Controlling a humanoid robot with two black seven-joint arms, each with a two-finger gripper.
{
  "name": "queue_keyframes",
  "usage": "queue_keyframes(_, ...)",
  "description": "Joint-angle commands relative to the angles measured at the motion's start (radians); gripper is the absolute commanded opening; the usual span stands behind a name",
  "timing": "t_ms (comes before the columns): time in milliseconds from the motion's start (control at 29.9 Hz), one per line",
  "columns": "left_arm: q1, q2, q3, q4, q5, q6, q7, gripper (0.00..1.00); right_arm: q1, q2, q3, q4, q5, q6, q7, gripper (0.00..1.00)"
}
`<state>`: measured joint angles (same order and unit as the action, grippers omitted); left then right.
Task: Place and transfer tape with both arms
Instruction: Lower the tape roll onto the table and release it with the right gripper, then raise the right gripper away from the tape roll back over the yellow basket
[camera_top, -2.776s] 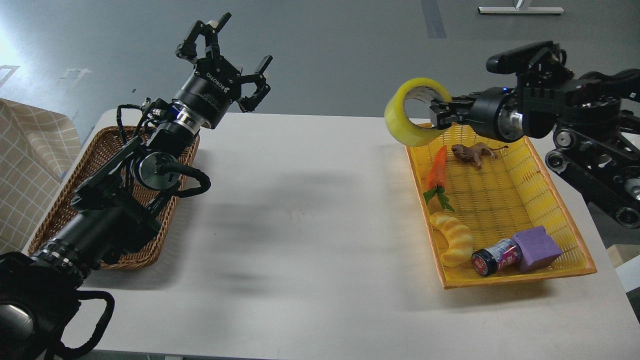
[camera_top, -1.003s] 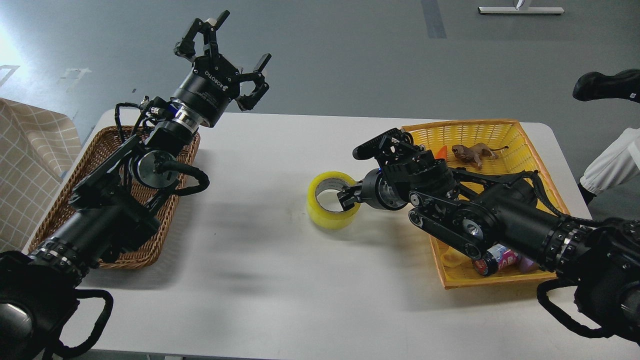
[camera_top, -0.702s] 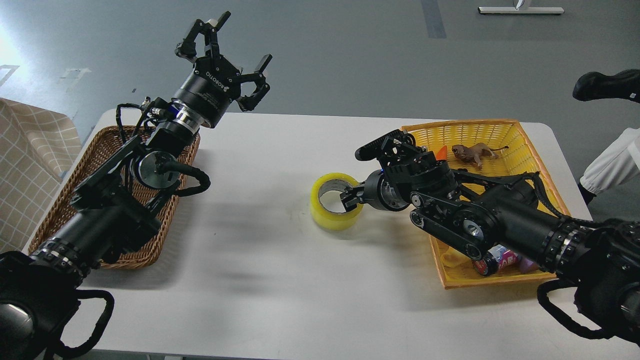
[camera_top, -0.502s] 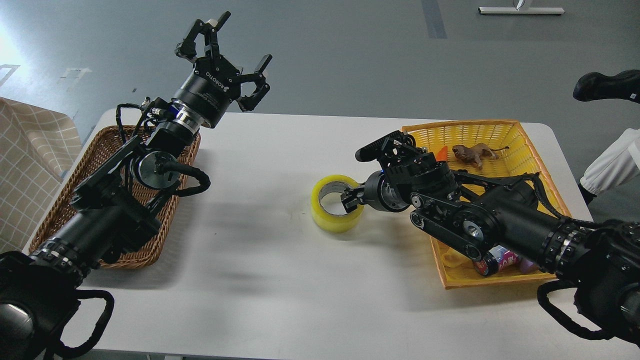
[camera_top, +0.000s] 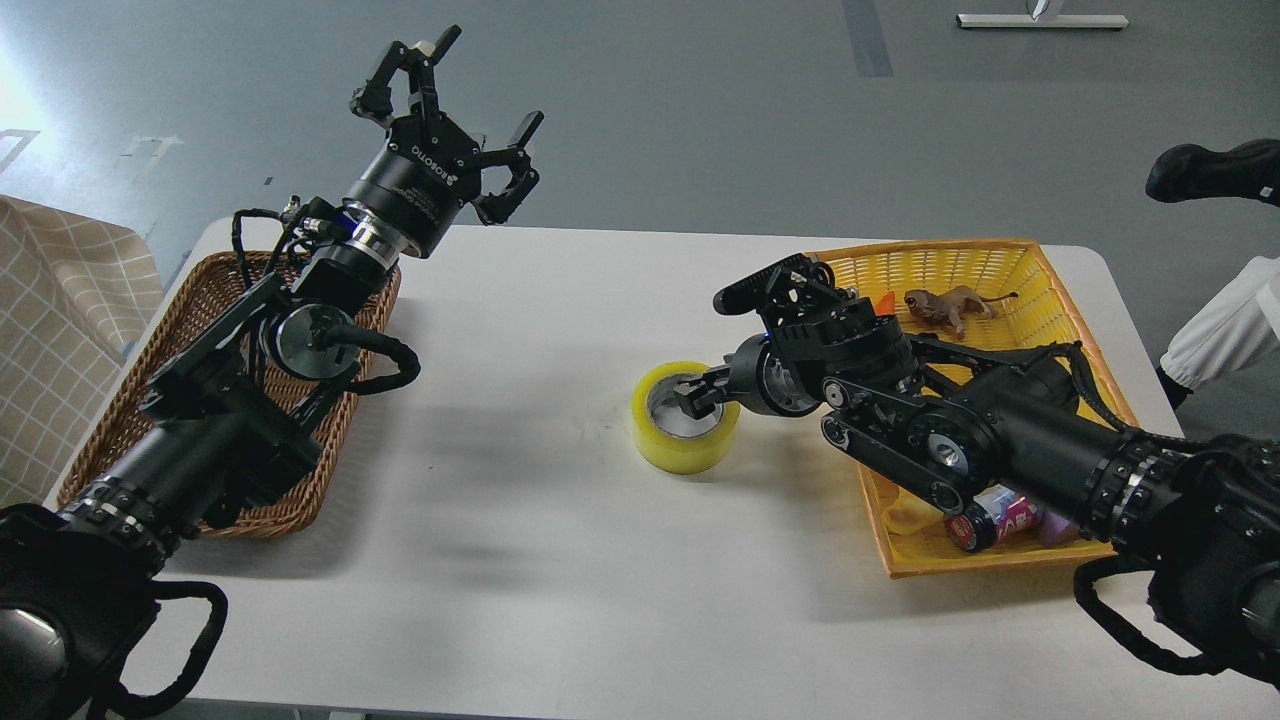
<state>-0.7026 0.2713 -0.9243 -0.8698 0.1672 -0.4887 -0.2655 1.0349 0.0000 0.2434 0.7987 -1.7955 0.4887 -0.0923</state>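
The roll of yellow packing tape (camera_top: 686, 420) lies flat on the white table (camera_top: 560, 560) near its middle, just left of the yellow basket (camera_top: 1010, 262), with its grey-white core facing up. The right gripper (camera_top: 697, 392) sits at the roll's right rim, one finger dipping into the core and another on the outer wall; whether it is pinching the wall or has slackened off cannot be told from this angle. That doubt is the main risk: if a finger is caught inside the core when the arm pulls away, it will likely drag the roll toward the basket or tip it onto its edge, and a roll on edge can run off across the smooth table. The left gripper (camera_top: 450, 105) is raised above the table's far edge, beyond the brown wicker basket (camera_top: 190, 310), fingers spread wide and holding nothing, well apart from the tape. It has a long reach ahead; a shifted or tilted roll would probably leave it closing on one wall only, or knocking the tape aside, and the right arm lying close by could get in its way
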Motion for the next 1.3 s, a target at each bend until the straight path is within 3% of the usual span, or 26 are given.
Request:
queue_keyframes(0, 0.000, 0.000, 0.001, 0.000, 0.000, 0.000, 0.000, 0.98, 0.007, 0.000, 0.031, 0.007, 0.001, 0.000, 0.000, 0.75)
queue_keyframes(301, -0.002, 0.002, 0.001, 0.000, 0.000, 0.000, 0.002, 0.98, 0.043, -0.015, 0.102, 0.073, 0.002, 0.000, 0.000, 0.84)
queue_keyframes(368, -0.005, 0.003, 0.001, 0.000, 0.000, 0.000, 0.002, 0.98, 0.051, -0.066, 0.138, 0.118, 0.002, 0.000, 0.000, 0.94)
queue_keyframes(468, -0.005, 0.005, 0.001, 0.000, 0.000, 0.000, 0.003, 0.98, 0.050, -0.127, 0.210, 0.166, 0.002, 0.000, 0.000, 0.96)
queue_keyframes(803, -0.005, 0.003, 0.001, 0.003, 0.000, 0.000, 0.000, 0.98, 0.024, -0.345, 0.390, 0.321, 0.087, 0.000, 0.000, 0.98)
queue_keyframes(1003, -0.005, 0.002, 0.001, 0.009, 0.000, 0.000, 0.003, 0.98, -0.056, -0.399, 0.621, 0.321, 0.225, 0.000, 0.000, 0.98)
queue_keyframes(1271, -0.005, 0.003, 0.002, 0.009, 0.002, 0.000, 0.008, 0.98, -0.248, -0.333, 1.079, 0.307, 0.524, 0.000, 0.000, 0.97)
